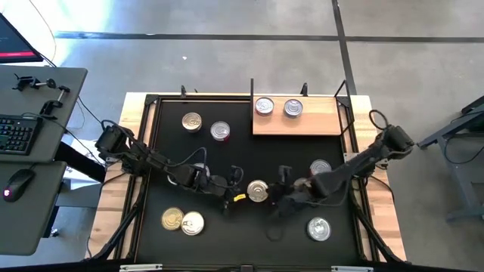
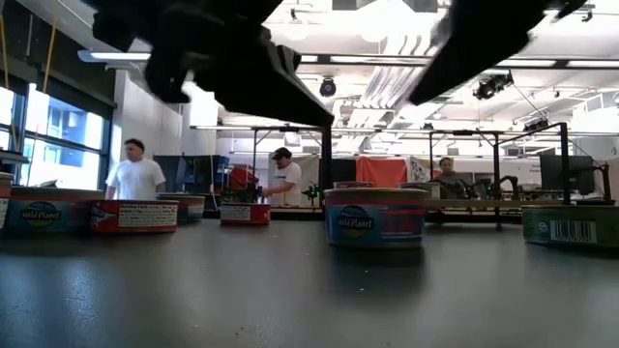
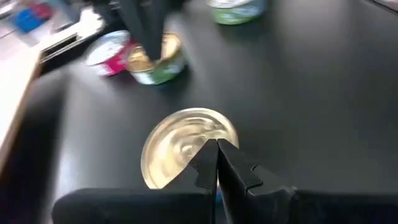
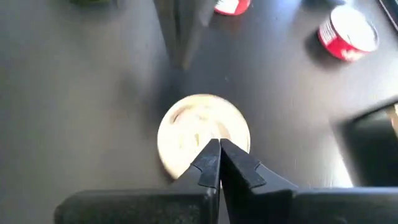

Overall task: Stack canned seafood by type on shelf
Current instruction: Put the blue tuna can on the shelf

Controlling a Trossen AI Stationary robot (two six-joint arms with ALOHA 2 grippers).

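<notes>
The shelf (image 1: pixel 302 121), a light wood board with black posts, stands at the mat's far right and carries two silver-lidded tins (image 1: pixel 264 106) (image 1: pixel 293 108). A gold-lidded tin (image 1: pixel 257 190) (image 3: pixel 186 143) (image 4: pixel 199 134) with a blue label (image 2: pixel 375 215) sits at mid-mat. My left gripper (image 1: pixel 236 196) (image 3: pixel 216 146) is shut just to its left. My right gripper (image 1: pixel 277 195) (image 4: pixel 219 145) is shut just to its right. Both point at the tin from above it. In the low view the tin stands free of both arms.
Other tins lie loose on the black mat (image 1: pixel 249 155): gold (image 1: pixel 191 121) and silver (image 1: pixel 220 131) far left, a gold and silver pair (image 1: pixel 181 221) near left, and silver ones (image 1: pixel 320 167) (image 1: pixel 318 228) on the right. A desk with a keyboard (image 1: pixel 19 132) stands left. People show beyond the table.
</notes>
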